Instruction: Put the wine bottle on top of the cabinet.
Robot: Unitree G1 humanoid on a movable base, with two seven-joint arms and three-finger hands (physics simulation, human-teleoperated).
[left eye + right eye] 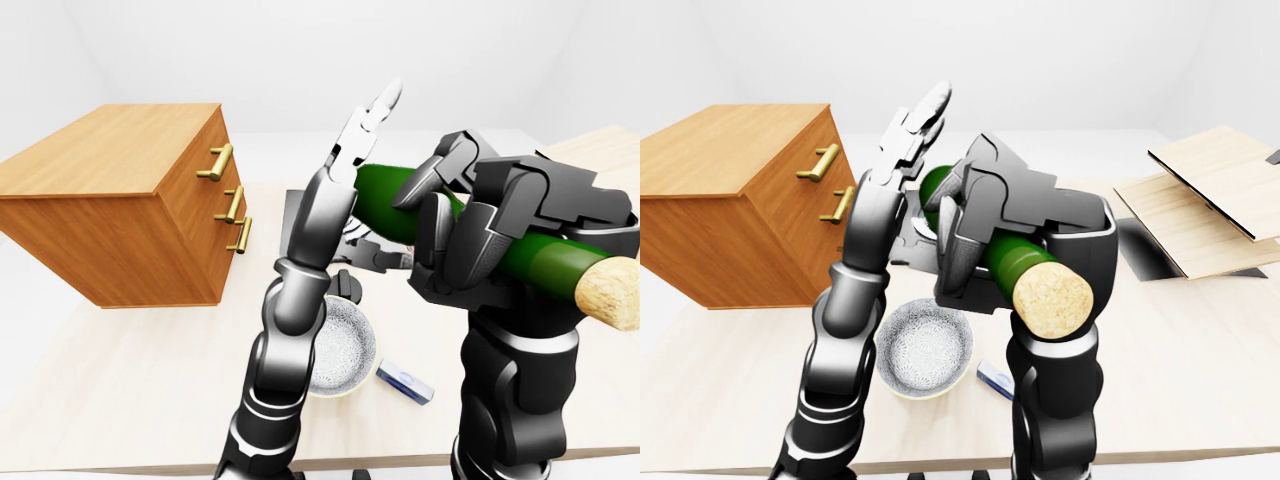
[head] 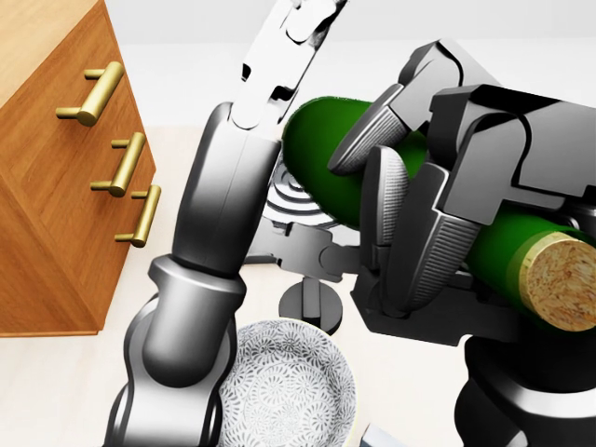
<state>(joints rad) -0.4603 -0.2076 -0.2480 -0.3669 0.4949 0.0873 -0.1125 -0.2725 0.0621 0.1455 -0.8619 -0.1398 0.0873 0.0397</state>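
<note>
The green wine bottle (image 1: 385,198) lies nearly level in the air, its cork end (image 1: 612,290) pointing toward the camera at the right. My right hand (image 1: 452,215) is shut on the bottle's body, with fingers wrapped over it. My left hand (image 1: 365,130) is open, its fingers stretched upward beside the bottle's thick end; I cannot tell whether it touches the glass. The wooden cabinet (image 1: 105,190) with three brass handles (image 1: 229,204) stands at the left of the left-eye view, its flat top (image 1: 110,145) bare.
A patterned grey-white bowl (image 1: 342,350) sits on the pale table (image 1: 120,390) under my left forearm. A small blue-and-white box (image 1: 404,381) lies to its right. A dark stand (image 2: 312,303) sits behind the bowl. Pale boards (image 1: 1210,200) lie at the right.
</note>
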